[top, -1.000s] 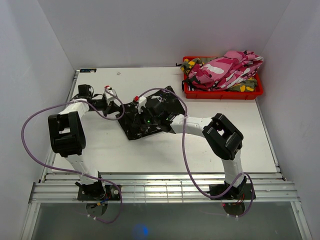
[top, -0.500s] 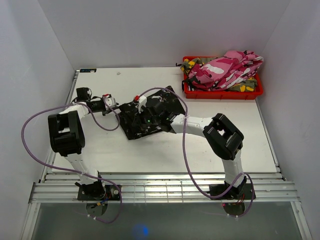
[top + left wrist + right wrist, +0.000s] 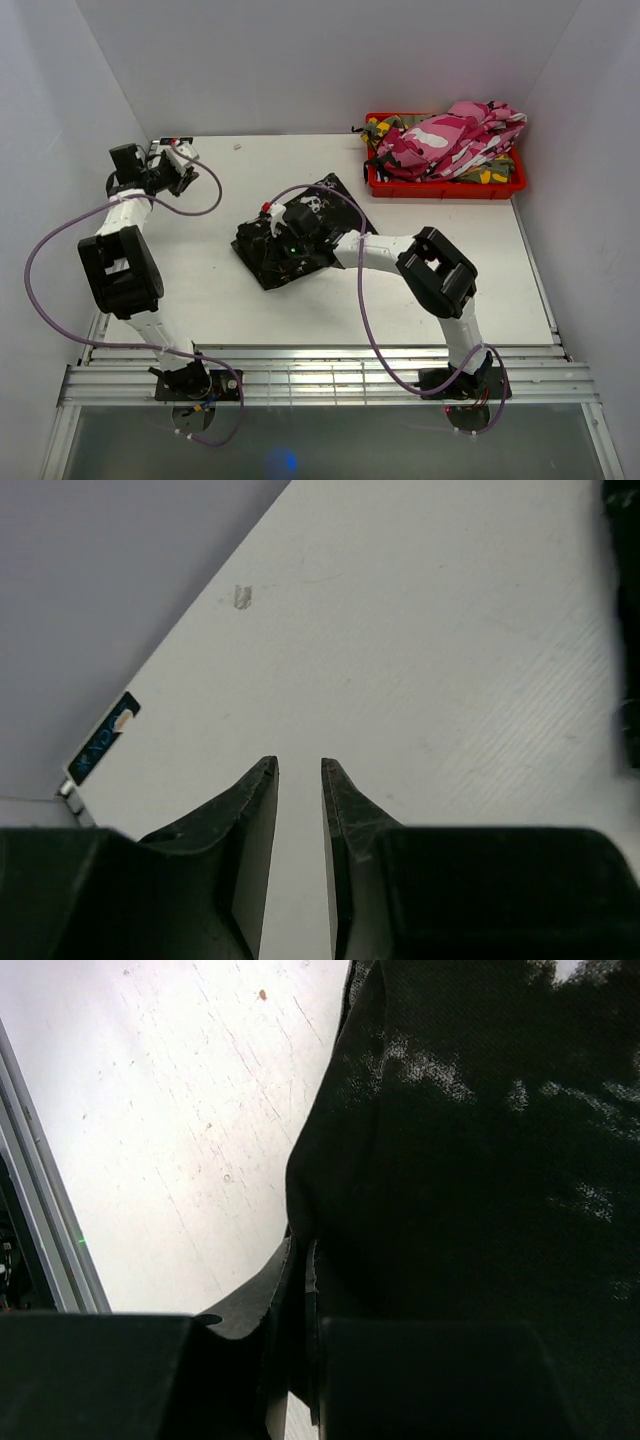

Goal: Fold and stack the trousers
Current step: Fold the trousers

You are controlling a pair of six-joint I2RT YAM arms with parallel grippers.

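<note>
The black trousers with white splotches (image 3: 292, 268) lie folded in a compact bundle at the table's middle. My right gripper (image 3: 268, 228) rests on the bundle's left part, shut on a fold of the black cloth; in the right wrist view the jaws (image 3: 300, 1246) pinch the edge of the trousers (image 3: 460, 1160). My left gripper (image 3: 186, 160) is at the table's far left corner, well away from the bundle. In the left wrist view it (image 3: 299, 765) is empty with a narrow gap between the jaws, over bare table; the black cloth (image 3: 628, 680) shows at the right edge.
A red bin (image 3: 440, 190) at the back right holds pink-white camouflage trousers (image 3: 450, 135) and green-yellow camouflage trousers (image 3: 385, 128). Grey walls stand on three sides. Metal rails run along the near edge and the left side of the table (image 3: 200, 290).
My left gripper has left the bundle's left edge and swung back to the far left corner. The right gripper has shifted the bundle a little left and nearer.
</note>
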